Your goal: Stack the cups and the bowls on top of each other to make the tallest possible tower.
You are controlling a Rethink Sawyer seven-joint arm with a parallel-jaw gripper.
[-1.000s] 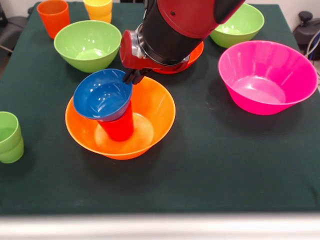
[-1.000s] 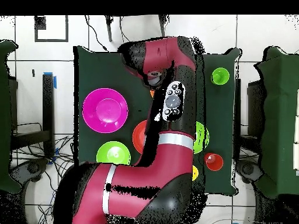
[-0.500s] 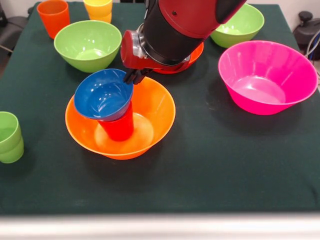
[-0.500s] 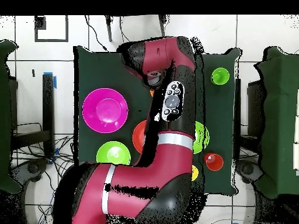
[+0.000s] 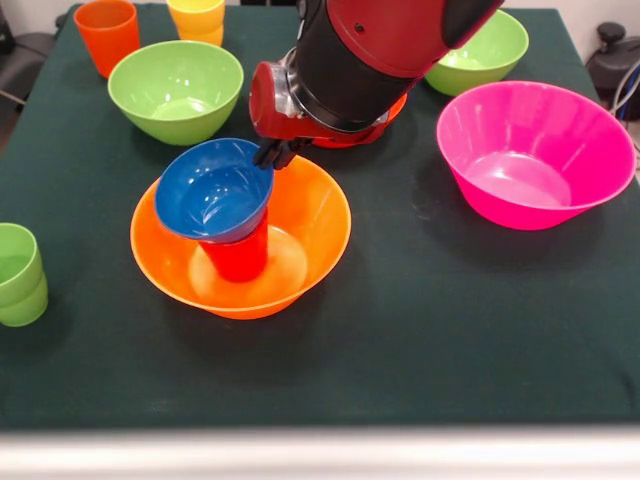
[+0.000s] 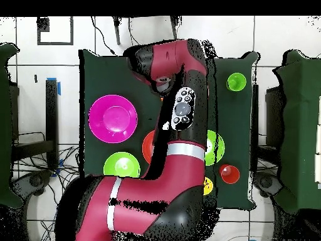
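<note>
I have the pincer [image 5: 272, 153] pinched on the far rim of the small blue bowl [image 5: 213, 190], its dark tips closed over the edge where the bowl meets the arm. The blue bowl sits tilted on the mouth of the red cup [image 5: 236, 255], its open side leaning toward the near edge of the surface [image 5: 420, 340], so I judge it is not seated level and the grip is what steadies it. The red cup stands upright inside the large orange bowl [image 5: 300, 215], left of that bowl's centre; the wide bowl serves as a broad base for the tower.

Relative to the orange bowl, the large pink bowl [image 5: 532, 150] lies well to the right. A light green bowl [image 5: 176, 88] sits just beyond it on the left, with an orange cup [image 5: 106, 33] and a yellow cup [image 5: 197, 18] farther back. A second light green bowl [image 5: 480, 48] and the red-orange bowl [image 5: 392, 108], mostly hidden by the arm, lie beyond it on the right. The light green cups [image 5: 20, 274] are nested well to the left, not stacked on the tower yet.

From overhead the arm covers the tower; only the pink bowl [image 6: 113, 118] and a few others show clearly.

My judgement: level the blue bowl on the cup before letting go, or it may slide off.
</note>
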